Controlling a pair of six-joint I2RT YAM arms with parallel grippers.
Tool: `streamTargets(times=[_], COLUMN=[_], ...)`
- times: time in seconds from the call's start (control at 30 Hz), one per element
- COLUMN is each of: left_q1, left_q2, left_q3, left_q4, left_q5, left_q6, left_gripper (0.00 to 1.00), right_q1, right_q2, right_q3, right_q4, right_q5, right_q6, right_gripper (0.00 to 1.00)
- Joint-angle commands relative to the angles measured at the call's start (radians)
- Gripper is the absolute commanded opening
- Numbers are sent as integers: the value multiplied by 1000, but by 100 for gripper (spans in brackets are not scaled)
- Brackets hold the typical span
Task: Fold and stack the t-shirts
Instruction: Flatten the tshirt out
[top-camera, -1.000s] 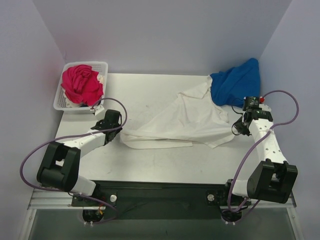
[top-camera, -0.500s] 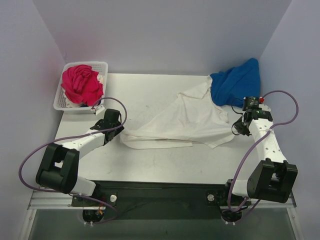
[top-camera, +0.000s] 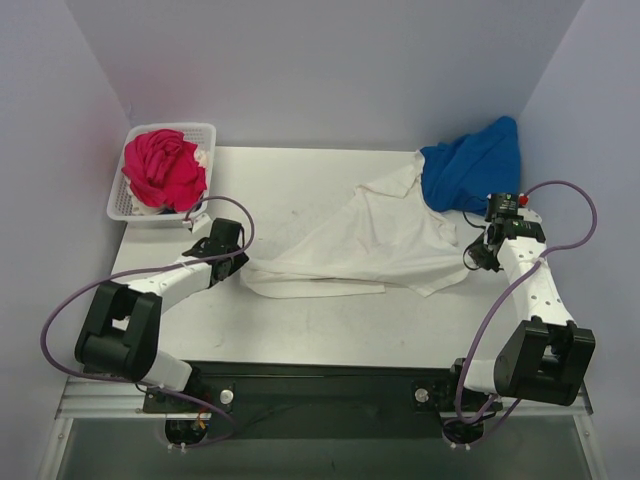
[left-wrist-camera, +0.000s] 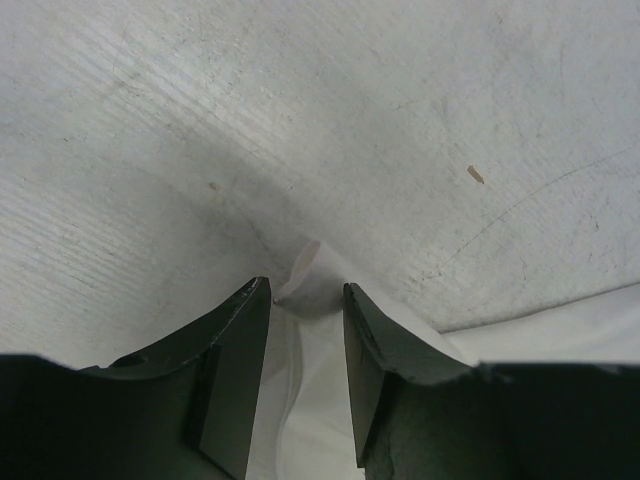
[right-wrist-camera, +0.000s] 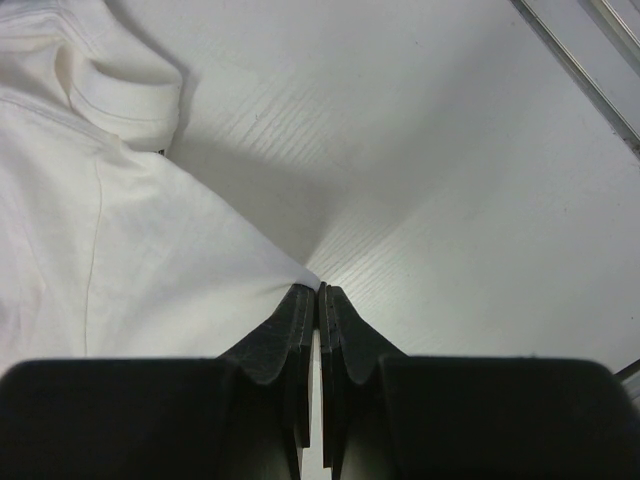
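The white shirt (top-camera: 380, 240) is spread crumpled on the table (top-camera: 300, 320); as light, limp cloth, it is best taken by its corners. One corner is pinched in the closed right gripper (right-wrist-camera: 318, 288), and another is straddled by the parted jaws of the left gripper (left-wrist-camera: 306, 288).

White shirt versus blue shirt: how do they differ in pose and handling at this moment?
The white shirt lies spread loosely across the middle of the table; the blue shirt sits bunched at the far right corner. The right gripper pinches the white shirt's corner; no gripper touches the blue shirt. Both are unfolded.
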Motion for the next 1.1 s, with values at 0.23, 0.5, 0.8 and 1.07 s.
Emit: streamTargets(times=[0.23,0.5,0.8,1.07], left_q1=[5,7,19,39], left_q2=[34,-13,-158,-290], left_q3=[54,92,199,325], left_q4=[0,-61,-139,-146], left_q5=[5,-56,-125,-122], left_q6=[-13,7,48,105], left_gripper=[27,0,0,0], right_q1=[-3,-4,5,7], right_q2=[14,11,-45,-89], right_q3=[6,9,107,259], right_q4=[-32,-32,-51,-82], right_q5=[8,-1,-42,-103], right_q6=[2,3,-9,8], right_gripper=[0,0,0,0])
